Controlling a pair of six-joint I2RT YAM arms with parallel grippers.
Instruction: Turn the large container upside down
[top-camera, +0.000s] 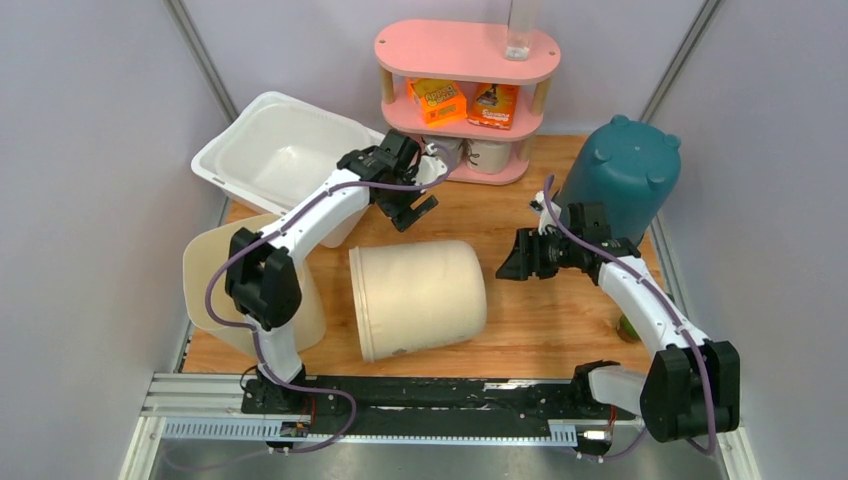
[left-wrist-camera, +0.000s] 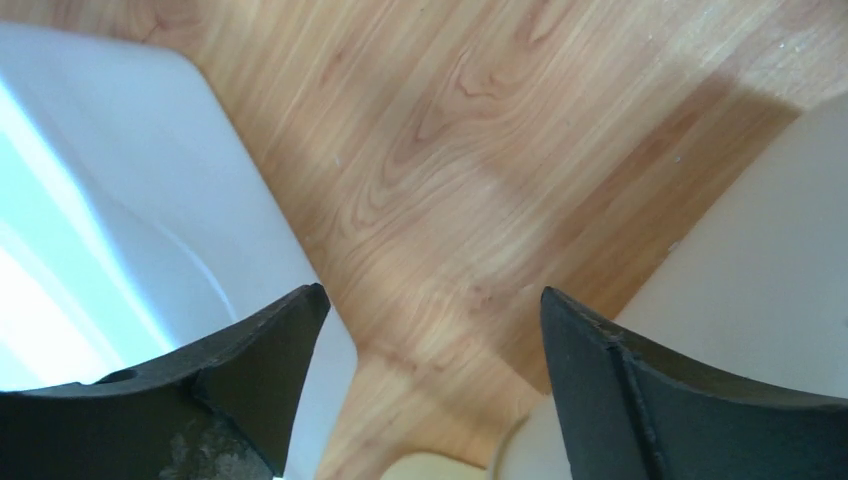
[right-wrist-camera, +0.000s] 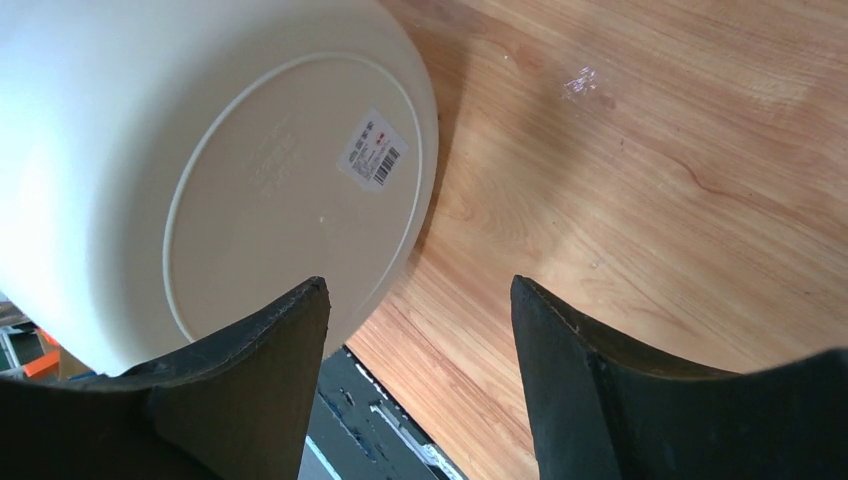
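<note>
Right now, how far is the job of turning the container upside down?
Looks partly done: the container lies on its side, base toward the right gripper. Nothing is in hand; both grippers are open, the left gripper near it. Left: tip it onto its rim.

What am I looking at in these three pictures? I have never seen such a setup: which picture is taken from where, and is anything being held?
These are two robot arms bolted at the near edge of a wooden table. The wide picture comes from a fixed camera above and behind them. The other two come from a camera on each wrist, where the dark shapes at the bottom are that gripper's own fingers. In the middle lies a large cream container on its side; the right wrist view shows its flat base with a barcode sticker. Around it are a white tub, a teal bin and a pink shelf with boxes. The left gripper and right gripper are both open and hold nothing.
</note>
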